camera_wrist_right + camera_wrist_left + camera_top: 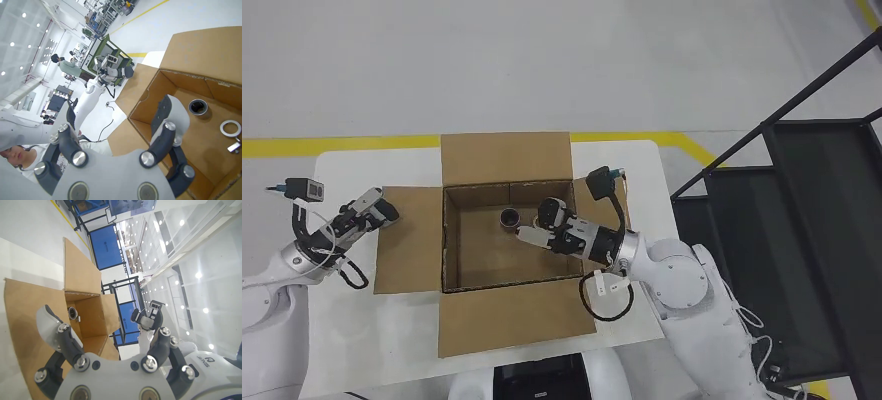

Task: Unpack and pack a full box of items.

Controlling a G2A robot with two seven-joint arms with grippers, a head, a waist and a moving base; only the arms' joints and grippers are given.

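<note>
An open cardboard box [507, 155] stands in the middle of the white table, all its flaps folded out. On its floor stands a short metal cylinder [510, 216] [198, 108] [72, 313]. Near it lie a flat metal ring [230, 128] and a small metal clip [234, 146]. My right gripper [535, 224] [118, 104] hangs open over the box's right half, beside the cylinder, with nothing between its fingers. My left gripper [385, 210] [92, 321] is open and empty above the box's left flap [24, 306].
The table [352, 330] has bare room at the front left and along the right of the box. Black metal stairs [802, 200] stand to the right of the table. A yellow line [342, 145] runs along the floor behind it.
</note>
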